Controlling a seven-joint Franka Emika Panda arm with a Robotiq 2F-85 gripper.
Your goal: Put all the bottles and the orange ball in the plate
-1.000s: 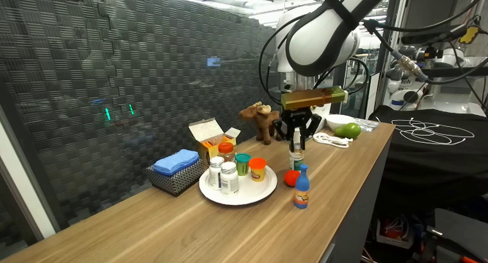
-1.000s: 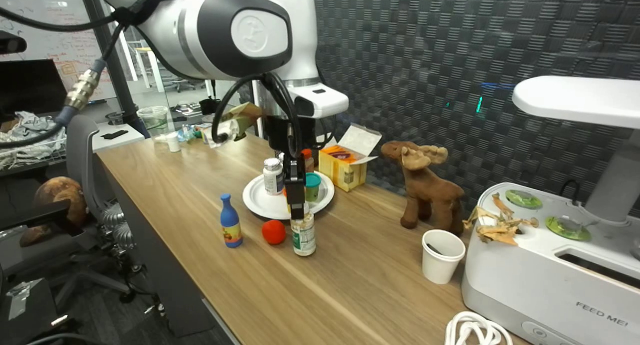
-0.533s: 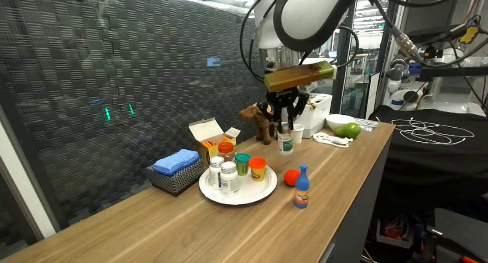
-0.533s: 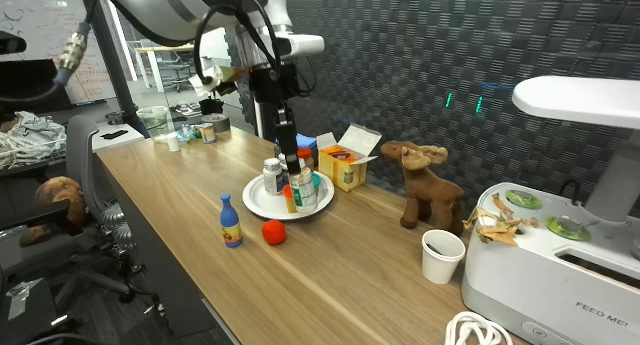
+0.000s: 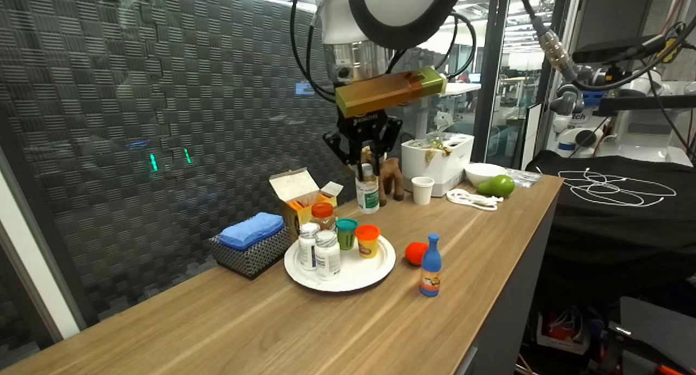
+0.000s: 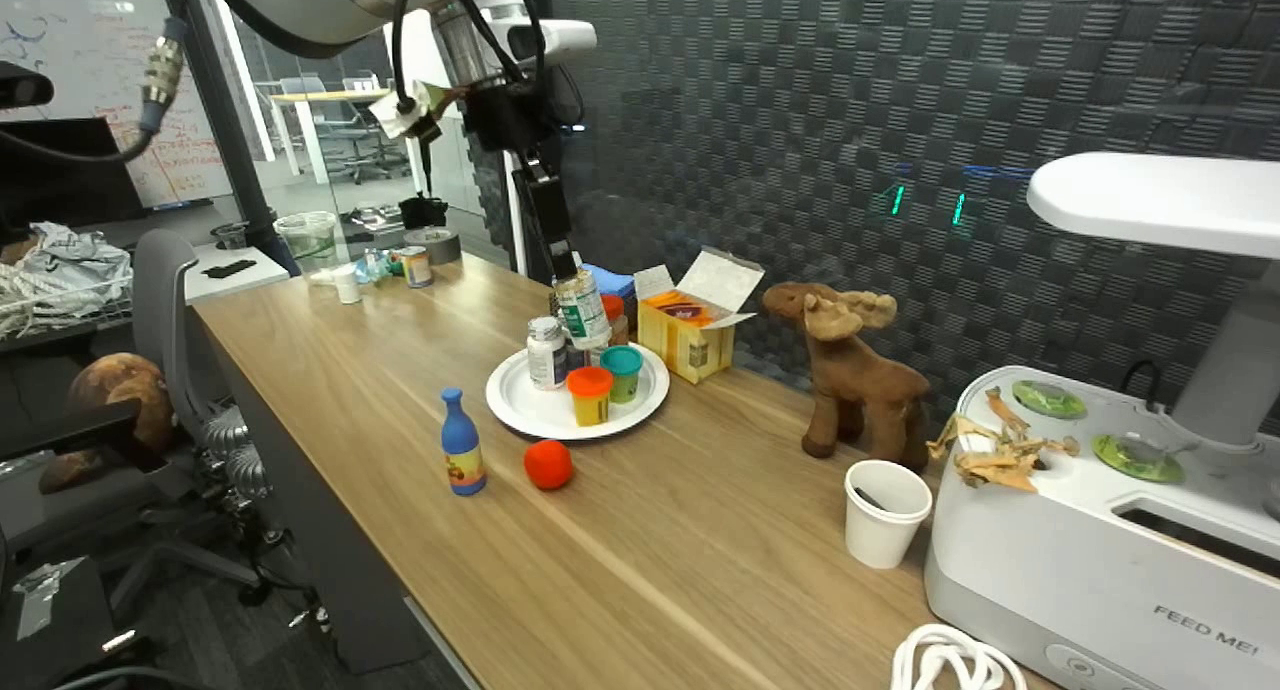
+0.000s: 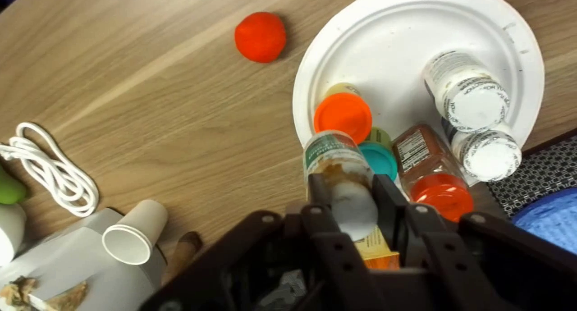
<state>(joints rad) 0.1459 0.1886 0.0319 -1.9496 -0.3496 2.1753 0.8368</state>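
My gripper is shut on the neck of a white-capped bottle with a green-and-white label. It holds the bottle in the air, slightly tilted, near the plate. In the wrist view the held bottle overlaps the plate's rim. On the plate are two white bottles, a red-capped jar, a teal-lidded tub and an orange-lidded yellow tub. The orange-red ball lies on the table beside the plate. The blue bottle stands upright near the ball, out of the wrist view.
An open yellow box and a dark box with a blue cloth stand behind the plate. A toy moose, paper cup, white planter, white cord, bowl and green fruit stand along the table.
My gripper has lifted the white-capped bottle off the table and carried it up and toward the plate. The ball, blue bottle and things on the plate have not moved.
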